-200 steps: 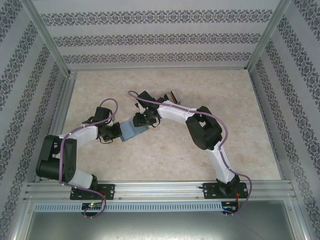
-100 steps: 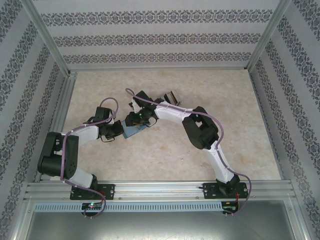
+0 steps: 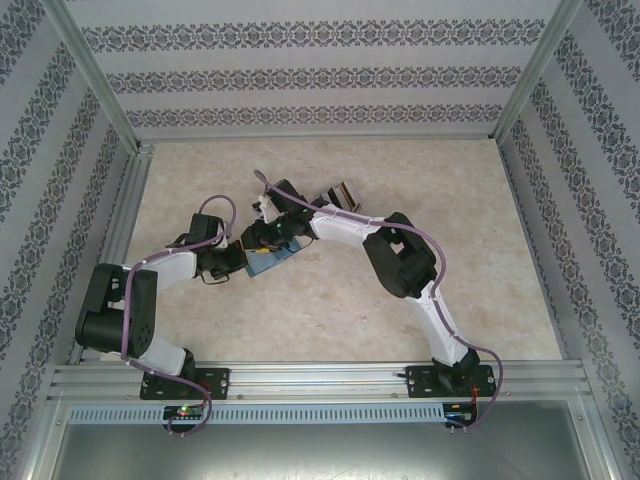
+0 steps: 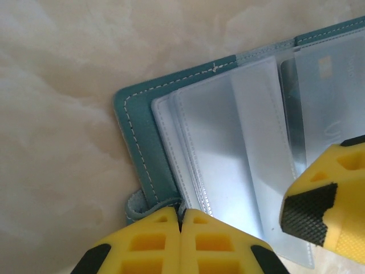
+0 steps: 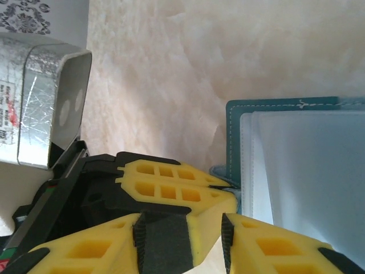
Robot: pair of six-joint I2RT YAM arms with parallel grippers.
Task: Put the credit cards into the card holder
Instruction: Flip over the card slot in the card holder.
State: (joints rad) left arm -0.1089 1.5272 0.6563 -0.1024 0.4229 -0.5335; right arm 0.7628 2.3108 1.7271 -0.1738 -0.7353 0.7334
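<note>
Card holder (image 3: 270, 263) lies open on the table (image 3: 450, 200), right between the two grippers. Its teal cover (image 4: 137, 142) and clear sleeves (image 4: 228, 160) sit straight ahead of the left gripper (image 4: 181, 220). Left fingers are pressed together, tips touching the holder's near edge just beside the snap tab (image 4: 136, 206); can't tell if they pinch anything. One grey card (image 4: 322, 97) sits inside a sleeve, ahead and to the right of those tips. Right gripper (image 5: 199, 225) is over the sleeves, jaws apart with nothing seen between the pads; one pad (image 4: 308, 214) hovers just beside the left fingers. Holder corner (image 5: 232, 137) is just ahead of it. Credit cards (image 3: 345, 190) are stacked well beyond the right gripper (image 3: 262, 237), apart from the holder; colours too small to tell. Left gripper (image 3: 238, 258) is at the holder's left edge.
</note>
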